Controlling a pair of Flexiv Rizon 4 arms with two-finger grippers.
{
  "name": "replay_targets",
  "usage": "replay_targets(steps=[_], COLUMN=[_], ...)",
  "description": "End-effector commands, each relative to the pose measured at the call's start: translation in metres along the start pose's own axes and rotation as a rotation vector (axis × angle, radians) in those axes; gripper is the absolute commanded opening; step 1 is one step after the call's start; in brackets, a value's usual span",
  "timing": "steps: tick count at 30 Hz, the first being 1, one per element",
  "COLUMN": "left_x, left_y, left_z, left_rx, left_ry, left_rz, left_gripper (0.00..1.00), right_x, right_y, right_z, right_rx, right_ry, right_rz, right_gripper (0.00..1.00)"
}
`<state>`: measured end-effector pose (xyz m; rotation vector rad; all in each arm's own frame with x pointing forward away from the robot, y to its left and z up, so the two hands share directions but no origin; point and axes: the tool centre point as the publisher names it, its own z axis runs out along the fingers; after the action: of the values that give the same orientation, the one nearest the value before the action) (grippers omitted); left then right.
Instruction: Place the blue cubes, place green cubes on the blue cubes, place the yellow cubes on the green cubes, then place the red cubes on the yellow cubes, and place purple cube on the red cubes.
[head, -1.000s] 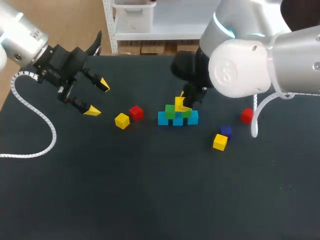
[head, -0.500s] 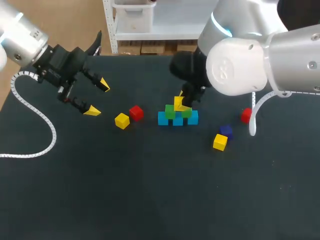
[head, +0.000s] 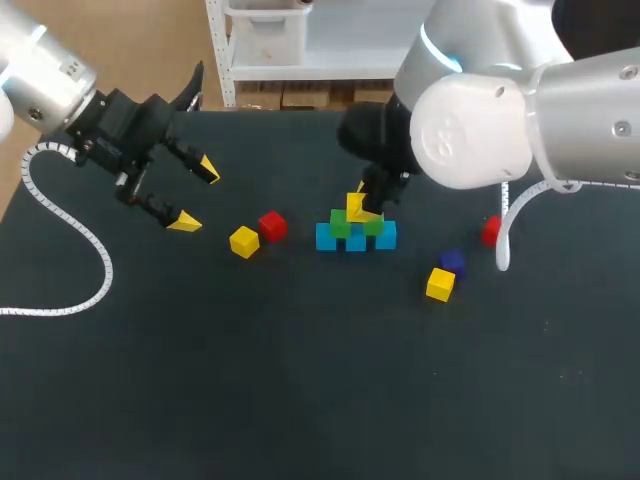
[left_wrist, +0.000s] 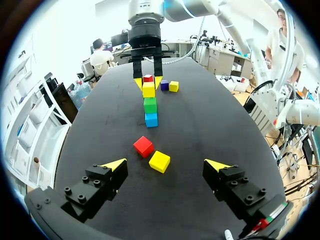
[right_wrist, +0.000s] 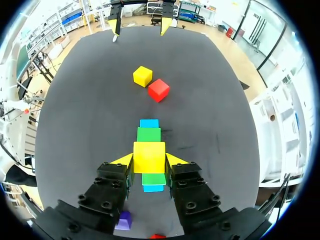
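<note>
- My right gripper (head: 362, 208) is pinching the top yellow cube (head: 357, 206). In my right wrist view both yellow fingertips (right_wrist: 123, 160) press against opposite sides of that cube (right_wrist: 149, 156).
- That cube sits at the top of the stack near the table's (head: 300, 380) middle, over the join between the two green cubes (head: 340, 223).
- The green cubes rest side by side on a row of three blue cubes (head: 356, 241), which stand slightly apart on the dark tabletop.
- Every cube is a small block of one solid colour with plain faces and crisp edges. From my left wrist view the stack lines up as blue (left_wrist: 151, 120), green (left_wrist: 150, 105) and yellow (left_wrist: 148, 89).
- My left gripper (head: 196, 195) hangs above the table's left part with its fingers spread wide and nothing between them, well apart from the stack.
- Between it and the stack lie the near yellow cube (head: 243, 241) and the near red cube (head: 272, 225), just beside each other.
- To the stack's right the purple cube (head: 451, 262) sits just beside the far yellow cube (head: 439, 284).
- The far red cube (head: 491, 232) lies a little beyond those two, partly behind my right arm's cable.
</note>
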<state>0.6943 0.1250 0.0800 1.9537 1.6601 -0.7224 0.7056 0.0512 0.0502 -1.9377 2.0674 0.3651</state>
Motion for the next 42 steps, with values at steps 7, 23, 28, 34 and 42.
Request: replay_targets(steps=[7,23,28,34,42], left_x=[0.0006,0.0006,0.0006,0.0006,0.0006], left_y=[0.0009,0.0009,0.0009,0.0009,0.0009], left_z=[0.0002,0.0002,0.0002,0.0002,0.0002], left_rx=[0.002,0.002,0.002,0.002,0.002], left_ry=[0.0,0.0,0.0,0.0,0.0], left_rz=[0.001,0.001,0.001,0.001,0.001], left_gripper=[1.0,1.0,1.0,1.0,1.0], right_x=[-0.0003,0.0002,0.0009,0.0029,0.0035], right_y=[-0.002,-0.0031,-0.004,-0.0023,0.0002], right_z=[0.0021,0.0028,0.0027,0.0035,0.0036], right_rx=[-0.01,-0.017,-0.019,-0.032,-0.055], right_ry=[-0.002,-0.004,-0.005,-0.009,-0.014], right_rz=[0.001,0.003,0.003,0.005,0.006], right_gripper=[0.07,0.23,0.35,0.56,1.0])
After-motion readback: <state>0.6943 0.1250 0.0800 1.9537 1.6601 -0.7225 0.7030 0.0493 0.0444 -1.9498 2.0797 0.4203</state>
